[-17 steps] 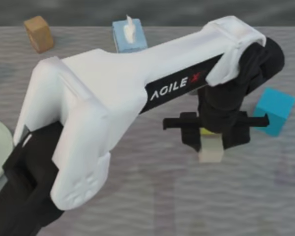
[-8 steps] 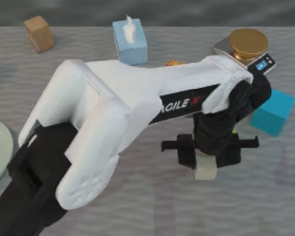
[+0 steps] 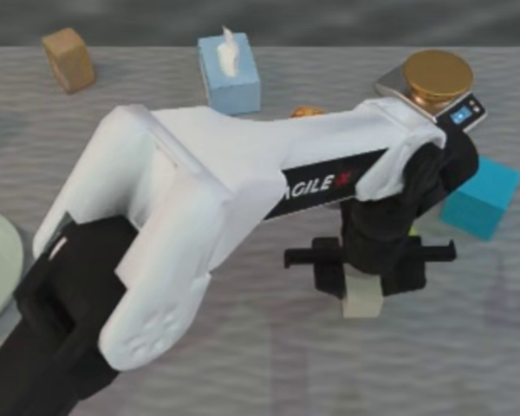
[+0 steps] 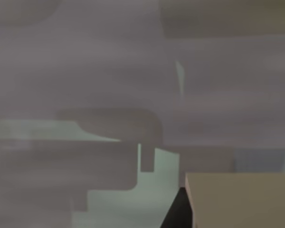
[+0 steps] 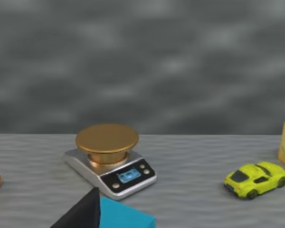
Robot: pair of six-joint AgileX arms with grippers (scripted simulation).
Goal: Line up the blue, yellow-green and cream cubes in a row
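Left arm works the cream cube mid-table

The left gripper straddles the cream cube, fingers seemingly clamped for lining up; blue cube waits nearby to its right; the yellow-green one is hidden.

cream cube under arm, centre-right | blue cube upright, right
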